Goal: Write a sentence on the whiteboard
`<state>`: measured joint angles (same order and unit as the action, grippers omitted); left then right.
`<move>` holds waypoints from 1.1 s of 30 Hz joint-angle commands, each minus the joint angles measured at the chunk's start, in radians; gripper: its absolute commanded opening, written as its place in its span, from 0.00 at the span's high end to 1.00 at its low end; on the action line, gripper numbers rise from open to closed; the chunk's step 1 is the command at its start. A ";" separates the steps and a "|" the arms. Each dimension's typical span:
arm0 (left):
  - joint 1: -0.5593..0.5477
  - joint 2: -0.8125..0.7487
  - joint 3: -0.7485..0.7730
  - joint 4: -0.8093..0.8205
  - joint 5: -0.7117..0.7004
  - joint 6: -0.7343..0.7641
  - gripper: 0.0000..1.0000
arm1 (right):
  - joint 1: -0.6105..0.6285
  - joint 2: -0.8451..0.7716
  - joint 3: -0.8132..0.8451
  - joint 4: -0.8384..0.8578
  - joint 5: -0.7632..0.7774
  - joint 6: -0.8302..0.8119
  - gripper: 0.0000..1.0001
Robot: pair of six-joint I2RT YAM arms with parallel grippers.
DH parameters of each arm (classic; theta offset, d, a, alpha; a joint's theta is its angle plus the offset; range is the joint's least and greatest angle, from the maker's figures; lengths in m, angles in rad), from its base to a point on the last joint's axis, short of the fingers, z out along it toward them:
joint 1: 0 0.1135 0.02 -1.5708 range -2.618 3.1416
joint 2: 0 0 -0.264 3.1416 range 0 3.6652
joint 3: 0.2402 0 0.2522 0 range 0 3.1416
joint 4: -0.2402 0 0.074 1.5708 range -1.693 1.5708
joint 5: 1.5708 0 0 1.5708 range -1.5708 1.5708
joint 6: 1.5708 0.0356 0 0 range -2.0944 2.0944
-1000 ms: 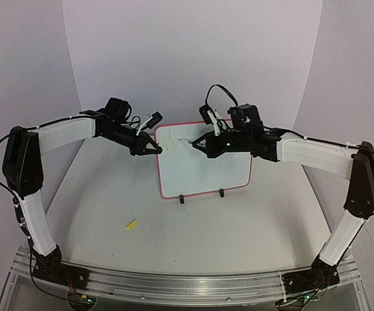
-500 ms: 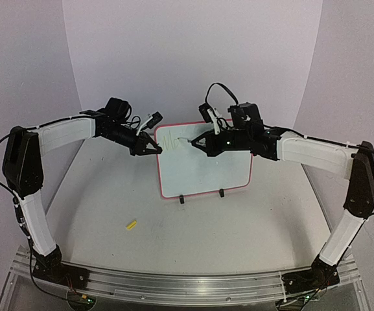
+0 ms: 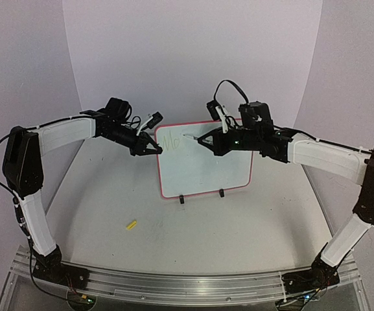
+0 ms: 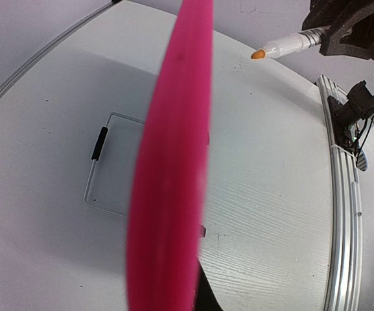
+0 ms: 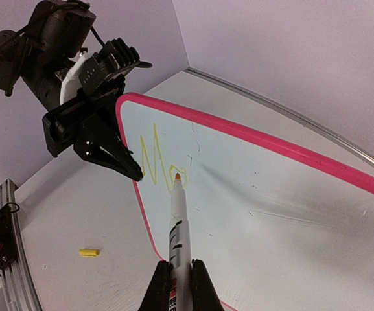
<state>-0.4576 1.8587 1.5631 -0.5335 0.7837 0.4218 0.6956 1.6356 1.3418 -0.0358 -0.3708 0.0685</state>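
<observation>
The whiteboard (image 3: 206,165), white with a pink-red frame and two small black feet, stands upright mid-table. My left gripper (image 3: 154,148) is shut on its upper left edge; in the left wrist view the pink frame (image 4: 170,162) fills the middle. My right gripper (image 3: 211,140) is shut on a white marker (image 5: 179,223) with an orange tip (image 5: 177,176), the tip at the board's upper left. The sentence (image 5: 159,159) is a few yellow-green strokes, a zigzag and a small loop, near the top left corner. The marker's tip also shows in the left wrist view (image 4: 259,54).
A small yellow marker cap (image 3: 131,225) lies on the table left of the board, also in the right wrist view (image 5: 89,252). The curved white backdrop rises behind. A metal rail (image 3: 174,285) runs along the near edge.
My right gripper with the marker has shifted a little right and up along the board's top. A small loop has been added after the zigzag. The left gripper and board have not moved.
</observation>
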 commanded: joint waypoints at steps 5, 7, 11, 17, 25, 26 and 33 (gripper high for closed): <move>-0.004 0.003 0.006 -0.037 -0.130 0.059 1.00 | -0.004 0.045 0.062 0.028 0.011 -0.007 1.00; -0.004 0.003 0.005 -0.037 -0.130 0.059 1.00 | -0.004 0.056 0.073 0.027 0.009 -0.009 1.00; -0.004 0.004 0.006 -0.037 -0.132 0.059 1.00 | -0.004 0.071 0.083 0.025 0.007 -0.010 1.00; -0.004 0.006 0.006 -0.037 -0.133 0.060 1.00 | -0.004 0.085 0.097 0.025 0.015 -0.014 1.00; -0.004 0.009 0.005 -0.037 -0.135 0.060 1.00 | -0.004 0.088 0.102 0.027 0.052 -0.018 1.00; -0.004 0.010 0.005 -0.038 -0.135 0.060 1.00 | -0.004 0.087 0.101 0.026 0.058 -0.018 1.00; -0.004 0.009 0.006 -0.039 -0.136 0.062 1.00 | -0.003 0.077 0.059 0.026 0.087 -0.015 1.00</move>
<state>-0.4591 1.8587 1.5635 -0.5327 0.7818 0.4213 0.6964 1.7168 1.4025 -0.0383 -0.3460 0.0596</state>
